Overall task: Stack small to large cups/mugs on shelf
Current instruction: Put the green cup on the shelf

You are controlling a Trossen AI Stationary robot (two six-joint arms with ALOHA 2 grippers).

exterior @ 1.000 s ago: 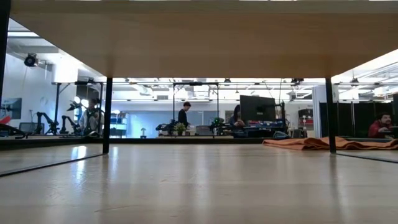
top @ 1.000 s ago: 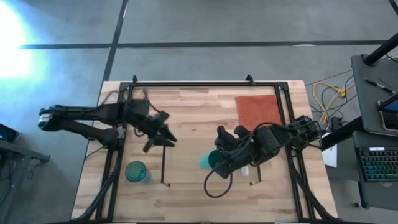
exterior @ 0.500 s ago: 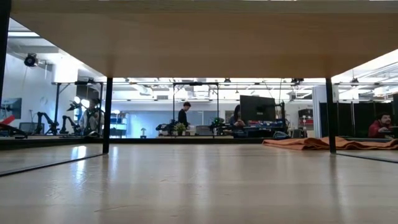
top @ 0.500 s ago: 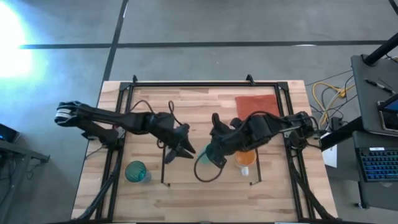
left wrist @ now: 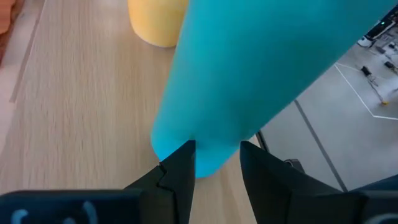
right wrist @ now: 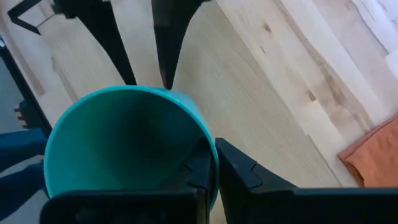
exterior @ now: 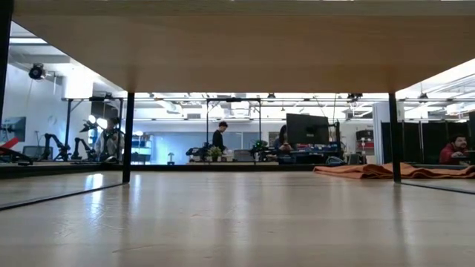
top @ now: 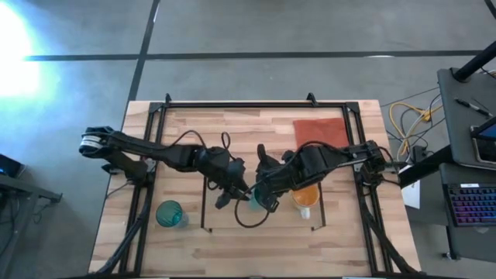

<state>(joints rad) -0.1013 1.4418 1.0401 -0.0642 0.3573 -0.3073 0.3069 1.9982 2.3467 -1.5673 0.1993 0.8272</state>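
My right gripper (top: 261,195) is shut on the teal-green cup (top: 253,198) over the shelf (top: 287,225). The cup lies tipped, its mouth toward my right gripper and its base toward my left gripper (top: 236,192). My left gripper (left wrist: 214,152) is open, with a finger on either side of the cup's base (left wrist: 208,163). The orange mug (top: 304,198) stands on the shelf right of the cup. The translucent teal tumbler (top: 170,215) stands left of the shelf's left bar. The low view shows the shelf's underside (exterior: 237,44). My right gripper pinches the cup's rim (right wrist: 200,144), one finger inside the mouth and one outside. The fingers come from the table's right side. The cup is tipped on its side, base pointing toward the table's left. My left gripper's fingers (left wrist: 181,169) flank the cup's base; whether they touch it I cannot tell.
A red-orange cloth (top: 320,133) lies at the far right of the table. Black frame rails (top: 147,194) run along both sides. A dark cable loop (top: 246,221) hangs under my right gripper. Bare wood lies at the far middle.
My left gripper has gone toward the table's right and near edges, up to the green cup's base. My right gripper has carried the cup a little toward the table's left, and its arm has swung off the orange mug, which now shows.
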